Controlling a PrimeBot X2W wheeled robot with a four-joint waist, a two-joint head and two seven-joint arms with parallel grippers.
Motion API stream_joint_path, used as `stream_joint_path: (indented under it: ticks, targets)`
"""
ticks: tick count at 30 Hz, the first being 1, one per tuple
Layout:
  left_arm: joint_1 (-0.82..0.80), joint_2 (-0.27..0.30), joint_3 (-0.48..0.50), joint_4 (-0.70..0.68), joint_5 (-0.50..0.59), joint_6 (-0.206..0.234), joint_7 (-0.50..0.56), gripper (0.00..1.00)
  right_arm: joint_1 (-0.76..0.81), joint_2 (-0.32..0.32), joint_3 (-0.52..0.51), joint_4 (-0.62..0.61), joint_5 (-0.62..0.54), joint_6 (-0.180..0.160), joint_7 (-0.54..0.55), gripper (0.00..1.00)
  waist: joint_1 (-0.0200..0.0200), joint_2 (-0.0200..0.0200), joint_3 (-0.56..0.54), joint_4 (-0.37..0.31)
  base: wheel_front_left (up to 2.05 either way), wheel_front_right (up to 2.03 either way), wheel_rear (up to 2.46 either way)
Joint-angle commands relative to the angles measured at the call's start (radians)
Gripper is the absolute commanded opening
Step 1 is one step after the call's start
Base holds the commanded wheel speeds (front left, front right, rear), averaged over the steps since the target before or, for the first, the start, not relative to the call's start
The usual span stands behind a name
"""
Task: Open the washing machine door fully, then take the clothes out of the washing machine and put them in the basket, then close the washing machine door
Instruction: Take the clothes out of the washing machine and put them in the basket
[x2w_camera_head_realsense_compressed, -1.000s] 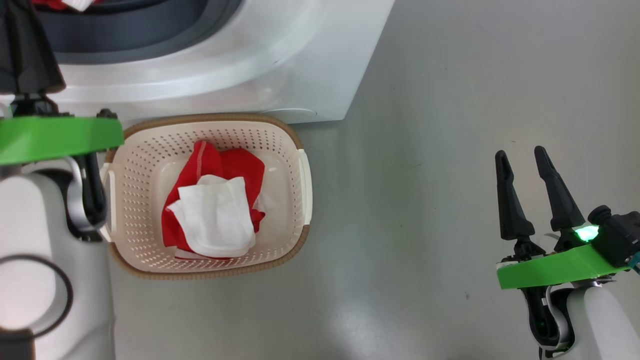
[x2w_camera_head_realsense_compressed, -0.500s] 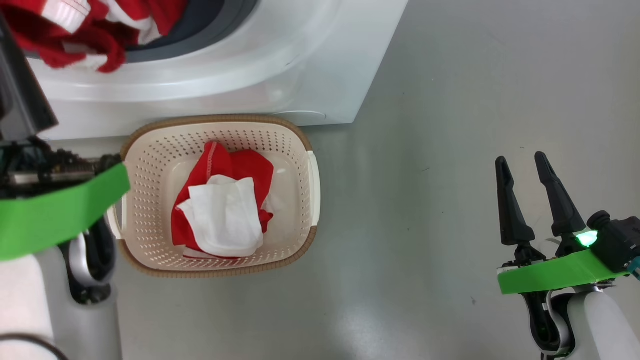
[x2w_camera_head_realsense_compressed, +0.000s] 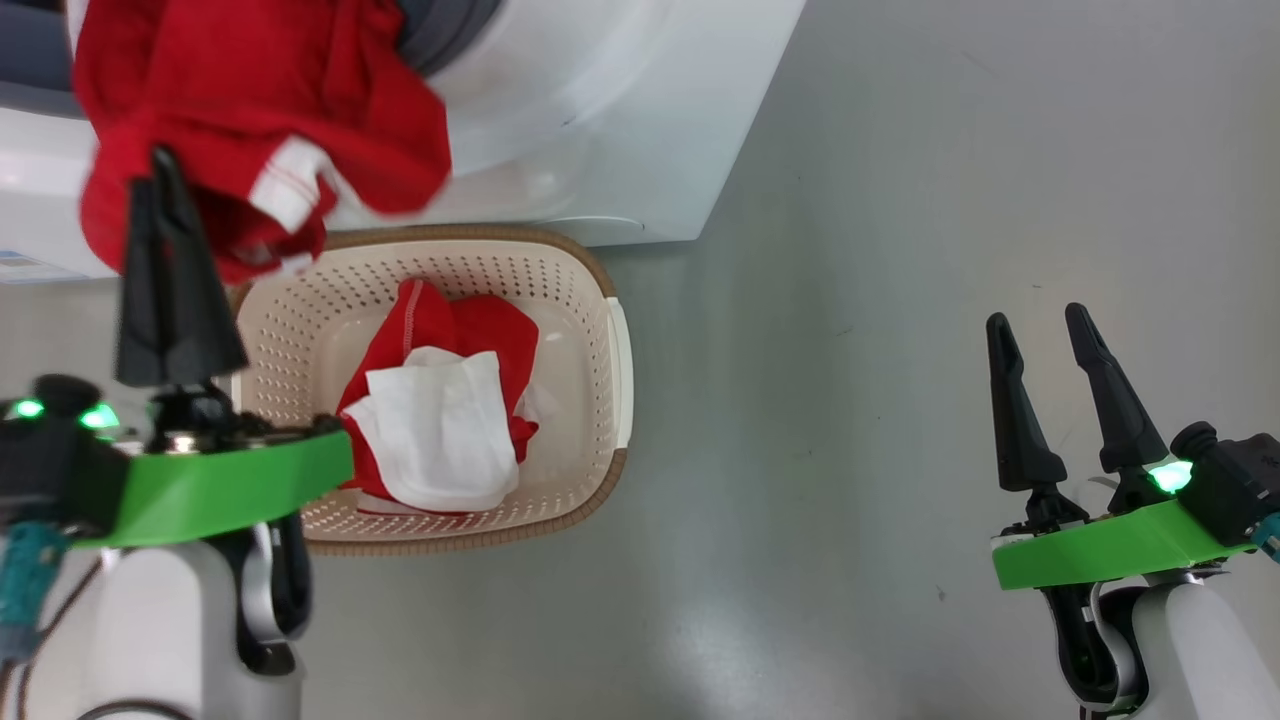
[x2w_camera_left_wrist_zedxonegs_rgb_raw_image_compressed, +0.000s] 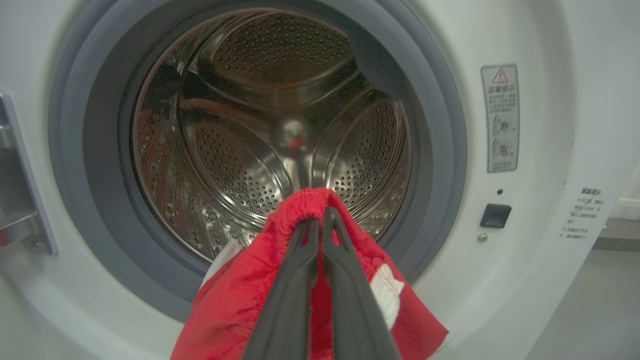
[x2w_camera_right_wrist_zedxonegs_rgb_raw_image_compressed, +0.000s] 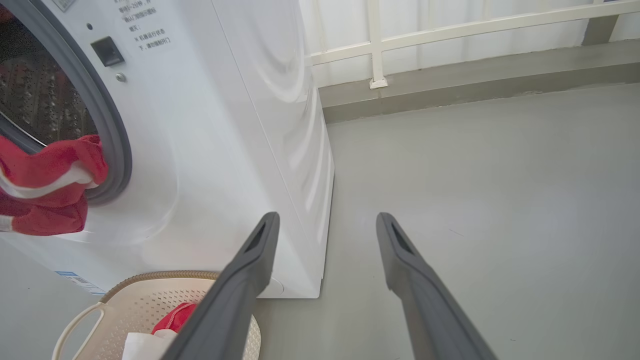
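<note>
Red-and-white clothes at the washing machine mouth, more in the basket

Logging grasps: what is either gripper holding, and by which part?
The left gripper pinches a bunched fold of the soft red garment with white trim; the right gripper holds nothing.

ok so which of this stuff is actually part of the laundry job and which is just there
In the job:
washing machine and its drum
red garment, pinched in the shut left gripper
basket
red and white garment lying in it

Just there:
warning sticker
white railing
floor
right gripper, open, holding nothing
</note>
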Motion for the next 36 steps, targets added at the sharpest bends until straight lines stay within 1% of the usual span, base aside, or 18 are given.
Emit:
stream_joint_path:
  ticks: [1, 2, 4, 9, 11, 14, 16, 21, 23, 24, 25, 27, 28, 29, 30, 32, 36]
  targets:
    - [0.026, 0.025, 0.017, 0.034, -0.004, -0.008, -0.005, 0.0, 0.02, -0.002, 0.026, -0.027, -0.003, 0.007, -0.006, 1.0, 0.0, 0.0, 0.011, -0.003, 0.0, 0.0, 0.0]
    - [0.026, 0.025, 0.017, 0.034, -0.004, -0.008, -0.005, 0.0, 0.02, -0.002, 0.026, -0.027, -0.003, 0.007, -0.006, 1.0, 0.0, 0.0, 0.011, -0.003, 0.0, 0.0, 0.0]
    - [0.023, 0.025, 0.011, 0.09, -0.011, -0.011, -0.005, 0.0, 0.016, -0.001, 0.026, -0.03, -0.002, 0.007, -0.006, 1.0, 0.0, 0.0, 0.022, -0.004, 0.0, 0.0, 0.0]
    - [-0.008, 0.025, -0.006, 0.263, -0.004, -0.033, -0.005, 0.02, 0.001, -0.001, 0.027, -0.035, -0.001, 0.007, -0.006, 1.0, 0.0, 0.0, 0.054, -0.009, 0.0, 0.0, 0.0]
    - [-0.032, 0.025, -0.005, 0.345, 0.005, -0.043, -0.005, 0.05, -0.006, -0.001, 0.029, -0.036, 0.0, 0.007, -0.006, 1.0, 0.0, 0.0, 0.069, -0.013, 0.0, 0.0, 0.0]
    - [-0.077, 0.025, -0.001, 0.459, 0.015, -0.062, -0.005, 0.07, -0.016, -0.001, 0.03, -0.039, 0.002, 0.007, -0.006, 1.0, 0.0, 0.0, 0.09, -0.018, 0.0, 0.0, 0.0]
    - [-0.108, 0.025, 0.003, 0.531, 0.01, -0.066, -0.005, 0.12, -0.021, 0.0, 0.029, -0.04, 0.002, 0.007, -0.006, 1.0, 0.0, 0.0, 0.104, -0.021, 0.0, 0.0, 0.0]
    - [-0.204, 0.025, 0.015, 0.685, 0.041, -0.071, -0.005, 0.16, -0.036, 0.0, 0.025, -0.044, 0.003, 0.007, -0.006, 1.0, 0.0, 0.0, 0.134, -0.025, 0.0, 0.0, 0.0]
    - [-0.239, 0.025, 0.021, 0.737, 0.053, -0.074, -0.005, 0.24, -0.042, 0.0, 0.025, -0.045, 0.003, 0.007, -0.006, 1.0, 0.0, 0.0, 0.143, -0.027, 0.0, 0.0, 0.0]
    - [-0.255, 0.025, 0.025, 0.756, 0.057, -0.077, -0.005, 0.3, -0.044, 0.0, 0.025, -0.045, 0.004, 0.007, -0.006, 1.0, 0.0, 0.0, 0.146, -0.028, 0.0, 0.0, 0.0]
    - [-0.268, 0.025, 0.029, 0.774, 0.059, -0.082, -0.005, 0.43, -0.047, 0.0, 0.026, -0.045, 0.005, 0.007, -0.006, 1.0, 0.0, 0.0, 0.148, -0.03, 0.0, 0.0, 0.0]
    - [-0.29, 0.025, 0.038, 0.808, 0.064, -0.082, -0.005, 0.52, -0.049, 0.0, 0.027, -0.044, 0.007, 0.007, -0.006, 1.0, 0.0, 0.0, 0.152, -0.032, 0.0, 0.0, 0.0]
    - [-0.299, 0.025, 0.042, 0.819, 0.067, -0.084, -0.005, 0.7, -0.05, 0.0, 0.028, -0.043, 0.009, 0.007, -0.006, 1.0, 0.0, 0.0, 0.153, -0.033, 0.0, 0.0, 0.0]
    - [-0.306, 0.025, 0.046, 0.826, 0.069, -0.085, -0.005, 0.82, -0.051, 0.0, 0.028, -0.043, 0.009, 0.007, -0.006, 1.0, 0.0, 0.0, 0.153, -0.034, 0.0, 0.0, 0.0]
    - [-0.31, 0.025, 0.049, 0.831, 0.072, -0.086, -0.005, 0.9, -0.052, 0.0, 0.028, -0.043, 0.01, 0.007, -0.006, 1.0, 0.0, 0.0, 0.154, -0.035, 0.0, 0.0, 0.0]
    - [-0.317, 0.026, 0.056, 0.836, 0.077, -0.089, -0.005, 1.0, -0.052, 0.0, 0.027, -0.042, 0.011, 0.007, -0.006, 1.0, 0.0, 0.0, 0.154, -0.035, 0.0, 0.0, 0.0]
    - [-0.315, 0.026, 0.064, 0.838, 0.087, -0.096, -0.005, 1.0, -0.051, 0.0, 0.022, -0.042, 0.011, 0.007, -0.006, 1.0, 0.0, 0.0, 0.152, -0.031, 0.0, 0.0, 0.0]
